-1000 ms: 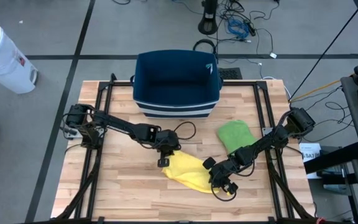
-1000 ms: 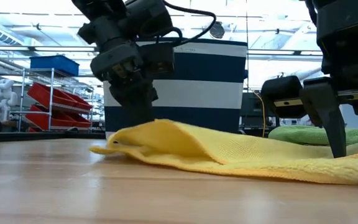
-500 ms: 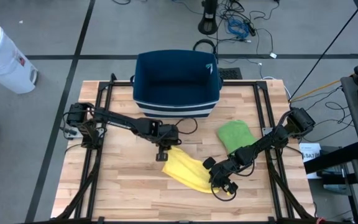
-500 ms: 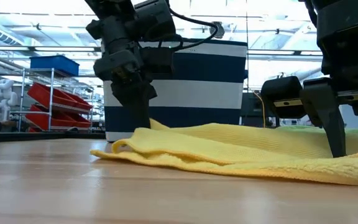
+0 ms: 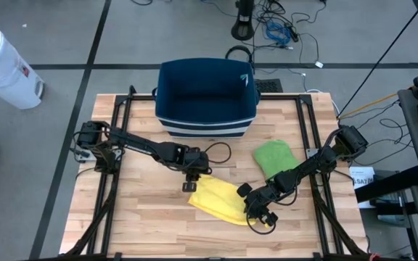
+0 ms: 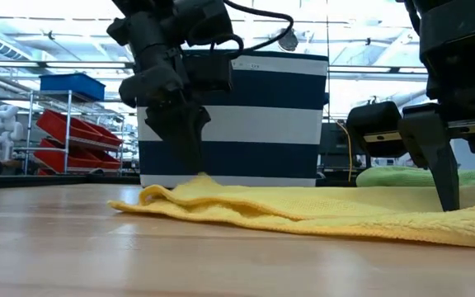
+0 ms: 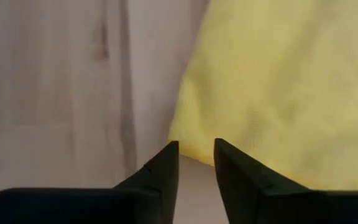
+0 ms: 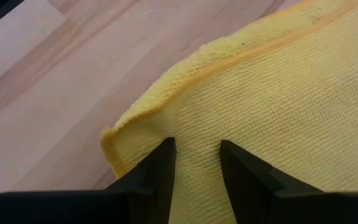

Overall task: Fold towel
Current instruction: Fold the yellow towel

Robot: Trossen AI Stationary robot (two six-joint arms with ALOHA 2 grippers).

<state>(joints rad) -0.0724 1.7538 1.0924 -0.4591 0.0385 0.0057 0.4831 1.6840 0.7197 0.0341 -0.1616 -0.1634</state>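
A yellow towel lies flat and loosely folded on the wooden table, seen low and wide in the low view. My left gripper hangs just above the towel's left end, open, with bare wood between its fingers and the towel's edge just beyond its tips. My right gripper stands on the towel's near right part, close to a corner, part open on the cloth. My right gripper meets the towel a little in from its hemmed corner, both fingertips set on the cloth, with a strip of it between them. The fingers come slanting down from the table's right. The towel stays on the table, slack.
A navy bin with white stripes stands at the far middle of the table. A folded green cloth lies to the right of the towel. Bare wood stretches to the left and near side.
The towel's left end, held up in a hump a second ago, has sunk flat onto the table. My left gripper went toward the far edge, came back, let go of that end and now hangs just above it. My right gripper has kept still.
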